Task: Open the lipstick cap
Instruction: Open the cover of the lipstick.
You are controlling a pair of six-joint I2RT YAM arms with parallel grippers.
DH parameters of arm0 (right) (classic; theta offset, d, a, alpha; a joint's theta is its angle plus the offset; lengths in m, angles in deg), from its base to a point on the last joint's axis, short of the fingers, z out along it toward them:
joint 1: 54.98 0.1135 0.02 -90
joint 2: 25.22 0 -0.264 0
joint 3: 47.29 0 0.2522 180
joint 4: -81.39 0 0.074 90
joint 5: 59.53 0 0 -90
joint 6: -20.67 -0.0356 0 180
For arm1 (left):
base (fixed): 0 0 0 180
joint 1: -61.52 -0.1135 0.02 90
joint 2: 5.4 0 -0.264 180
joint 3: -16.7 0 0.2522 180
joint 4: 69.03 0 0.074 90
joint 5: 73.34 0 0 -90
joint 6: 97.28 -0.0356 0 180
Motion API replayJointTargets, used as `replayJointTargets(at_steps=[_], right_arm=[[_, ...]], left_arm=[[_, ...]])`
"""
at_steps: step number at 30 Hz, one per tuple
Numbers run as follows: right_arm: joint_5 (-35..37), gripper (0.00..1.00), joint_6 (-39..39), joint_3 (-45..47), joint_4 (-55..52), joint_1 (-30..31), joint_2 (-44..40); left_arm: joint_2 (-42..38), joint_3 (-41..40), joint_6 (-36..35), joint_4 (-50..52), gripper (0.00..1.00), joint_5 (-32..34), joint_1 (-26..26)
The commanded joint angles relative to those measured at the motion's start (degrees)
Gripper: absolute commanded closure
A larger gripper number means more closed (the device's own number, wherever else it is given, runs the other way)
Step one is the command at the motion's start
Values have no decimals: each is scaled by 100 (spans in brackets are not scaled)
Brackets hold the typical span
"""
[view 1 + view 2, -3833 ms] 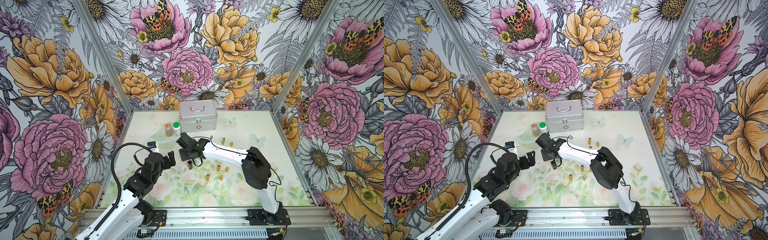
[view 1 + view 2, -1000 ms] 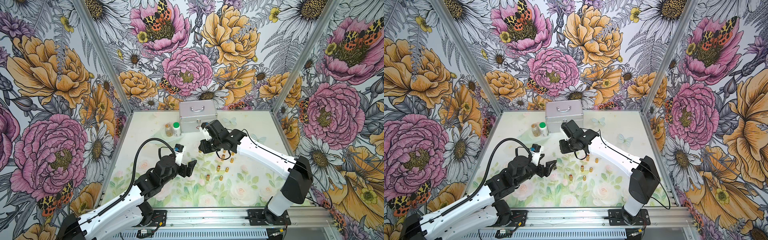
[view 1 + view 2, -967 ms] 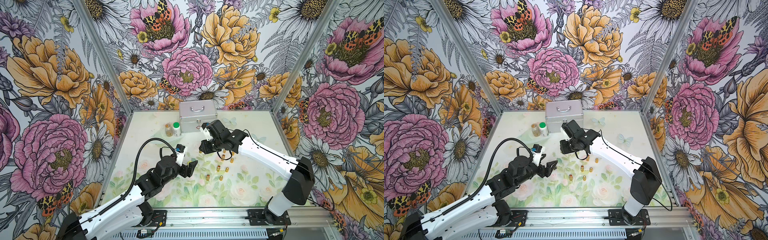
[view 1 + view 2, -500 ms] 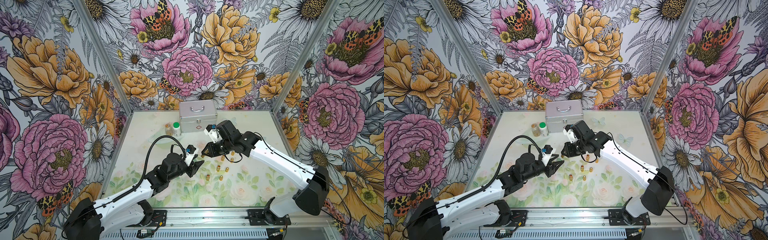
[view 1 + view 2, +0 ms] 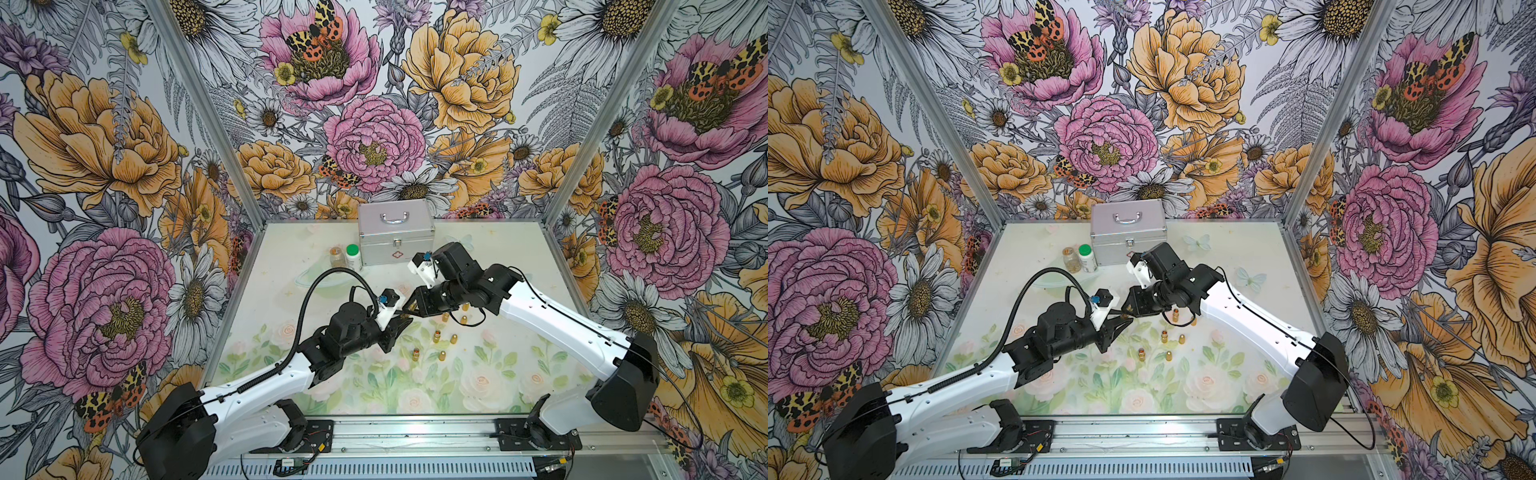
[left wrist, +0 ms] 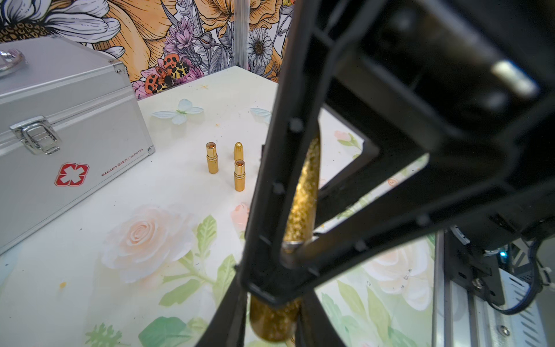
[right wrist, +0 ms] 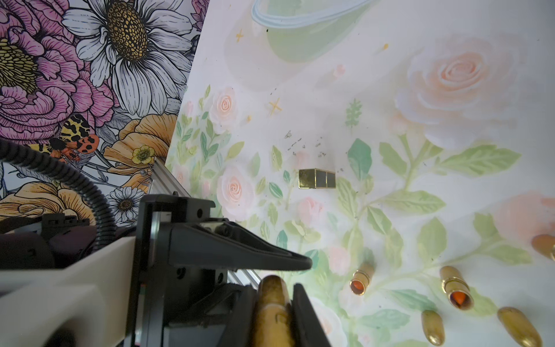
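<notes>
With one glittery gold lipstick (image 5: pixel 411 309) between them, your two tools are meeting in the air above the middle of the counter (image 5: pixel 291 266). Your left tool (image 5: pixel 404 321) is pointing toward the far right and is closing around one end of the tube. In the left wrist view its fingers (image 6: pixel 223 327) are closing in on both sides of that gold end. Your right tool (image 5: pixel 417 306) is pointing back at it and is grasping the same lipstick further along. In the right wrist view the tube is sitting tight between its two black fingers (image 7: pixel 303 315). The tips of the two tools are almost touching each other.

The lipstick is hanging clear of the counter and is showing as one piece, with a thin silver band (image 6: pixel 290 245) around it.

Below, on the right arm's side, small gold lipstick parts are standing close together. In the left wrist view you are seeing open bases (image 6: pixel 212 158) standing upright, with a rounded gold shell (image 6: pixel 238 150) just behind them. A small square gold piece (image 7: pixel 316 178) is lying flat and alone, well apart from the round ones.

At the back of the counter a silver case (image 5: pixel 397 237) is standing closed. A green-capped bottle (image 5: pixel 353 256) and a small jar (image 5: pixel 336 257) are standing just beside it, on the left arm's side.
</notes>
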Motion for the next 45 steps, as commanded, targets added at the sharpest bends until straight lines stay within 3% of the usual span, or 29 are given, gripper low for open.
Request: replayJointTargets(at_steps=[1, 17, 21, 28, 36, 45], right_arm=[[-39, 80, -54, 62, 90, -22, -130], [-61, 81, -71, 166, 153, -22, -112], [-54, 81, -74, 172, 162, -22, -133], [107, 79, -35, 98, 159, -22, -256], [598, 63, 32, -39, 144, -31, -464], [471, 65, 68, -114, 161, -31, -285]], left_arm=[[9, 189, 9, -283, 77, -130, -5], [115, 272, 56, -450, 75, -147, 3], [144, 299, 68, -455, 79, -165, 3], [93, 222, 131, -438, 100, -62, 22], [-146, 75, 118, 47, 100, 173, 99], [-269, 110, 27, 299, 100, 237, 134]])
